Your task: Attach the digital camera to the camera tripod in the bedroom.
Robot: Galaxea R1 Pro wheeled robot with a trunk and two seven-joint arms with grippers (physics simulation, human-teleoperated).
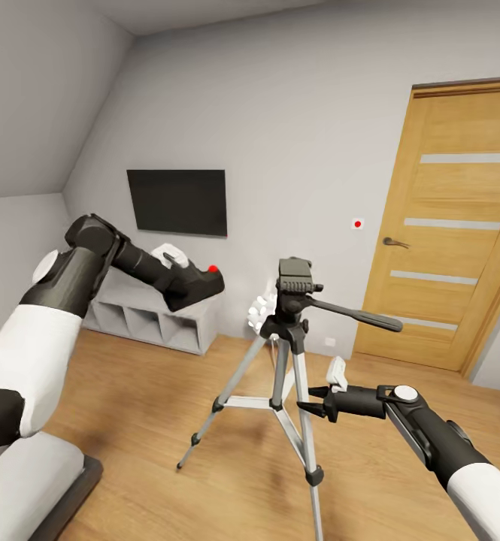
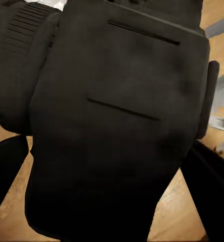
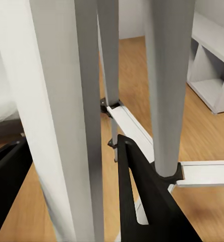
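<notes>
My left gripper (image 1: 192, 282) is shut on the digital camera (image 1: 201, 285), a black box with a red button on top, held in the air left of the camera tripod (image 1: 283, 368). In the left wrist view the camera's dark body (image 2: 117, 126) sits between my fingers (image 2: 6, 171). The tripod stands on the wood floor with silver legs, a black head (image 1: 295, 276) and a pan handle (image 1: 359, 314) pointing right. My right gripper (image 1: 308, 400) is open, low at the tripod's right side. Up close, a tripod leg (image 3: 61, 116) stands between its black fingers (image 3: 142, 201).
A black TV (image 1: 177, 200) hangs on the grey back wall above a low grey shelf (image 1: 140, 315). An oak door (image 1: 449, 225) is at the right. A white ball-cluster lamp (image 1: 260, 309) stands behind the tripod. The bed's corner (image 1: 43, 481) lies at lower left.
</notes>
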